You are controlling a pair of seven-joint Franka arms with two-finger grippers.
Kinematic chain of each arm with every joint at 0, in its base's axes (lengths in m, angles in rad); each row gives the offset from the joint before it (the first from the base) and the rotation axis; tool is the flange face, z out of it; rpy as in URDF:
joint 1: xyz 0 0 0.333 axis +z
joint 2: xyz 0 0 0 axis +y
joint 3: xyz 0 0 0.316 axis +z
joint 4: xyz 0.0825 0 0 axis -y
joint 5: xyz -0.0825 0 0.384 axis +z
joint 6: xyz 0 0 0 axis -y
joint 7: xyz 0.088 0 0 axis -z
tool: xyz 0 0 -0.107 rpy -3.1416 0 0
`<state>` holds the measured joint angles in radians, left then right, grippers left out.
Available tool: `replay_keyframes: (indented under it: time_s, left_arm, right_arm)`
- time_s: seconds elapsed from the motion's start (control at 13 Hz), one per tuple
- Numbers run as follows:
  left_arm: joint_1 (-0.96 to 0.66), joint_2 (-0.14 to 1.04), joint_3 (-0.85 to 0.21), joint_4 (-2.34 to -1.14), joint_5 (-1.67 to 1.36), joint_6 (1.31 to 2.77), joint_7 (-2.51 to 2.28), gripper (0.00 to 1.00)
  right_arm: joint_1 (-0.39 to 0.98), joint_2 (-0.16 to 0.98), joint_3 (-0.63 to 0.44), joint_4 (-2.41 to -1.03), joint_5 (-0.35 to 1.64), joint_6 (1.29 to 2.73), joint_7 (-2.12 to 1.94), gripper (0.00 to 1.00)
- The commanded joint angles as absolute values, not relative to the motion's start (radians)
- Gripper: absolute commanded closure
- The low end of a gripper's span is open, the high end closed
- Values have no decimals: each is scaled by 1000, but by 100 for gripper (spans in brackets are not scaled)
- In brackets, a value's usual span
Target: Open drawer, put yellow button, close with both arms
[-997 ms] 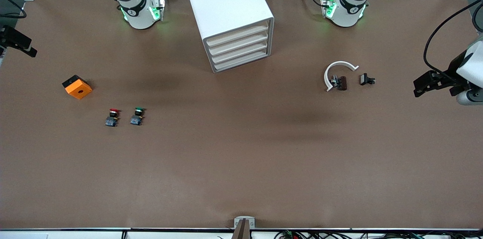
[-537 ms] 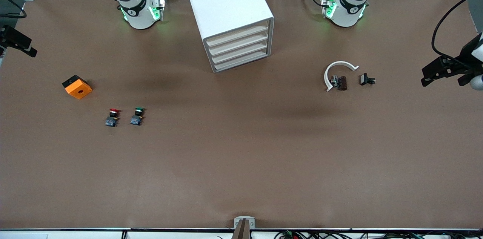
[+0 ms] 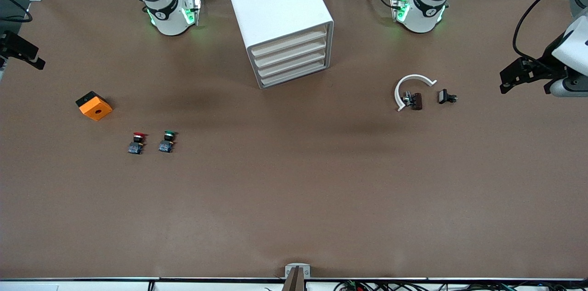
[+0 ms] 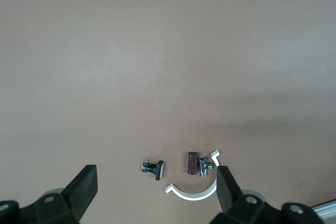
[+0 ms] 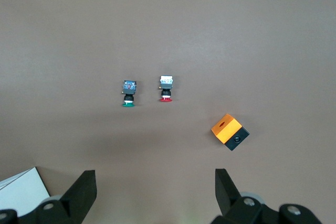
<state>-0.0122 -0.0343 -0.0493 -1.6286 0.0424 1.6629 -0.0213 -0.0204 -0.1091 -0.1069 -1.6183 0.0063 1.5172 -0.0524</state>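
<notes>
Nearest the front edge of the table, toward the right arm's end, a red button (image 3: 137, 142) and a green button (image 3: 167, 141) stand side by side, just apart. No yellow button can be found in any view. Slightly farther from the camera, close to the edge at that end, an orange block (image 3: 93, 105) rests on the table.

Toward the left arm's end, a white curved clip (image 3: 410, 87) lies touching a small brown part (image 3: 415, 101), with a small black part (image 3: 445, 97) just beside them.

Farthest back, midway along the edge where the arm bases stand, the cabinet (image 3: 277, 15) is seen with all four drawers pushed in. The top drawer (image 3: 288, 42) is judged to be shut.

The left gripper (image 3: 506, 84) hangs over the table edge at its own end, jaws spread wide and empty. The right gripper (image 5: 156, 195) is held high at the table edge at its own end, jaws likewise spread and empty.

Since the drawer is shut and the yellow button absent, the task is judged complete or not begun. If opening is intended, the slim drawer front should be approached squarely and pulled straight, so that the cabinet is not dragged.
</notes>
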Motion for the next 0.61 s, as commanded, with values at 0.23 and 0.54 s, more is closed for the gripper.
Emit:
replay_keyframes:
  time_s: [0.23, 0.54]
  left_arm:
    - [-28, -74, -28, -1667, 28, 1681, -5, 0]
    - [-31, -74, -35, -1664, 28, 1637, -5, 0]
  right_arm:
    - [-34, -135, -100, -1641, 12, 1520, -67, 0]
    - [-34, -135, -100, -1641, 12, 1520, -67, 0]
